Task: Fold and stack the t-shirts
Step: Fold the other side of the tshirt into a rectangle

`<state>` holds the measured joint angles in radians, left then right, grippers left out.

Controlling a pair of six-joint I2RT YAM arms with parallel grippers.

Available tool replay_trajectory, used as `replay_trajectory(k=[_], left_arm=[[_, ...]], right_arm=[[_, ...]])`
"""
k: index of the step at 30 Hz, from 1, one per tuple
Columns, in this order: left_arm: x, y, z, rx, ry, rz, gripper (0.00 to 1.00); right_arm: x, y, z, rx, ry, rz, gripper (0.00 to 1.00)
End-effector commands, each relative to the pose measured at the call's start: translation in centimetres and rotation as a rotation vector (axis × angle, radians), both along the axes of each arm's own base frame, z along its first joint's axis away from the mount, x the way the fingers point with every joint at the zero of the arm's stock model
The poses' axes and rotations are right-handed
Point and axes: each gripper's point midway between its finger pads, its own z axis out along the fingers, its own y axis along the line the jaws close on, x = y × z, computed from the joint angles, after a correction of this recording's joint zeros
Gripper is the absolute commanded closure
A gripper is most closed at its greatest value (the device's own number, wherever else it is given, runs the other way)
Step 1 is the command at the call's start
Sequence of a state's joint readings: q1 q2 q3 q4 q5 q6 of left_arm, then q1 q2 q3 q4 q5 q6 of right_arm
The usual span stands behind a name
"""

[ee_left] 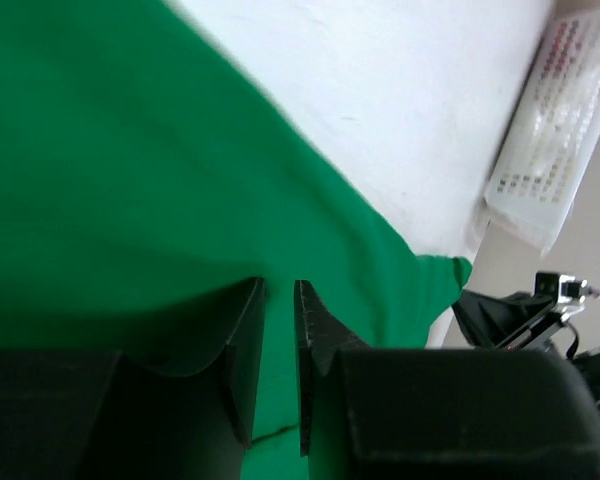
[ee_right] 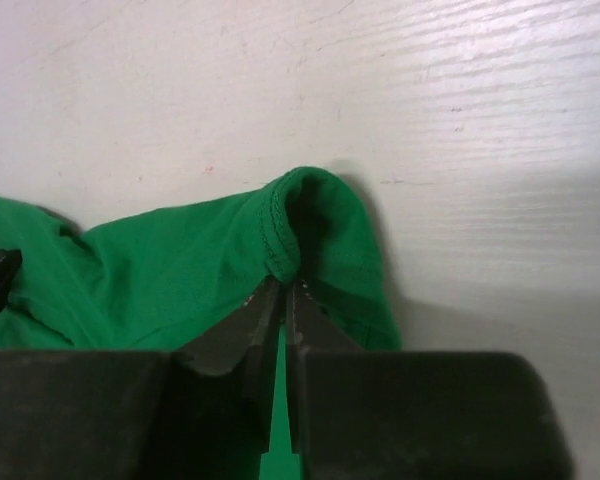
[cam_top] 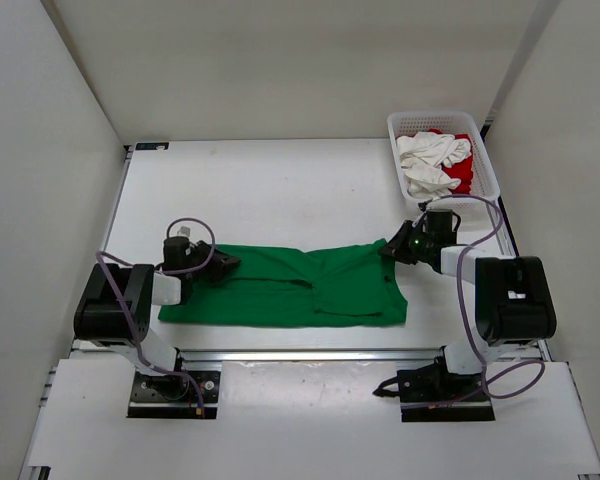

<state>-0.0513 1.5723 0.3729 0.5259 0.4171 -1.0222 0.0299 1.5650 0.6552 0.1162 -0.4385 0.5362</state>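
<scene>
— Green cotton t-shirt [cam_top: 280, 295] lies flat before us; why pinch its far edge?
— For a fold, we judge: left gripper [cam_top: 225, 262] is part open and right gripper [cam_top: 392, 247] clamps that edge. Beyond, a white t-shirt [cam_top: 425, 160] and red t-shirt [cam_top: 462, 180] wait in the white plastic mesh basket [cam_top: 491, 168].

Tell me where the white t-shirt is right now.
In the top view, the white t-shirt lies crumpled in the mesh basket at the far right corner of the table, partly over the red t-shirt.
</scene>
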Motion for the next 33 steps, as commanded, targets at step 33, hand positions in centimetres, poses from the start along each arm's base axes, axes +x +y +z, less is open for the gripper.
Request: replay_trajectory(k=[33], left_arm=[[-3.9,-8.1,10.0,0.123,-0.32,-0.353,0.64]], right_arm=[[-7.4,7.9,-2.0,-0.218,0.133,0.186,1.0]])
